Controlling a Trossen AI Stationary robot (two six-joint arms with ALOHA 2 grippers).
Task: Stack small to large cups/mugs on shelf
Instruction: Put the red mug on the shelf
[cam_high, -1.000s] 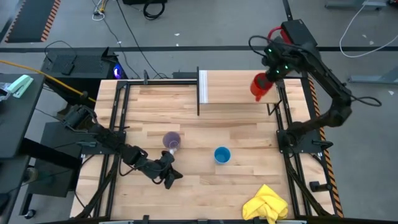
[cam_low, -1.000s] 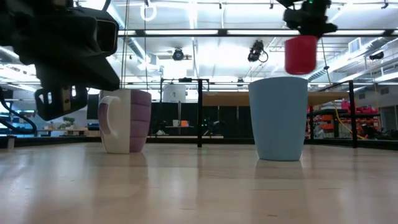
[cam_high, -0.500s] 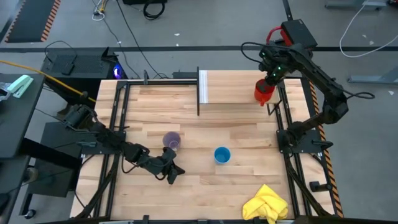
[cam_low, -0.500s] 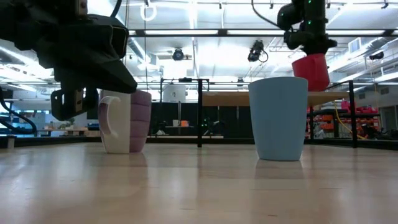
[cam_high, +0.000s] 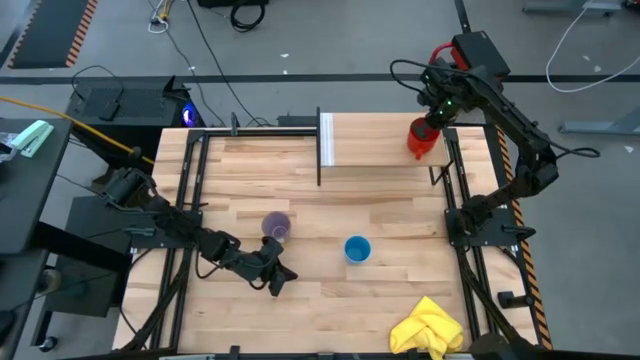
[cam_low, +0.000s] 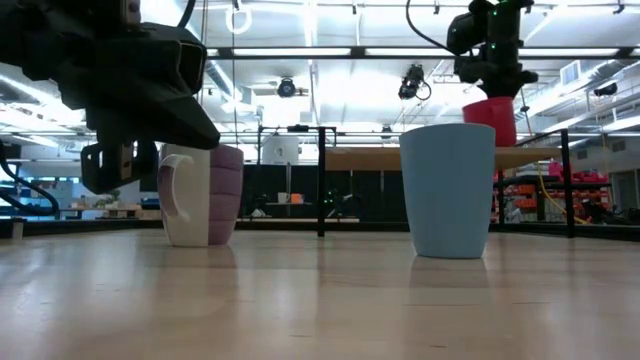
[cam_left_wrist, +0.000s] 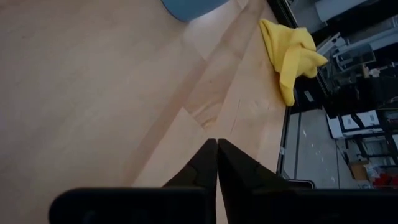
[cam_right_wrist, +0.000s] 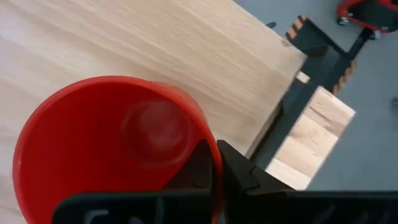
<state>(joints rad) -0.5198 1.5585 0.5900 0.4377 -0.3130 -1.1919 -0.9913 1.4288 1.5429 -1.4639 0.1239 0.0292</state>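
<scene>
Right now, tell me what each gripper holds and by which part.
The right gripper holds the red mug by its rim, over the shelf. The left gripper, fingers shut, holds nothing.

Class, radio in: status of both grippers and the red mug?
Right gripper shut on red mug over light wooden shelf. Left gripper shut, empty, over table. Nothing blocking.

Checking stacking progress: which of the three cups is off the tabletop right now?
The red mug: the right hand grips its rim over the shelf. The purple mug and blue cup stand on the tabletop.
</scene>
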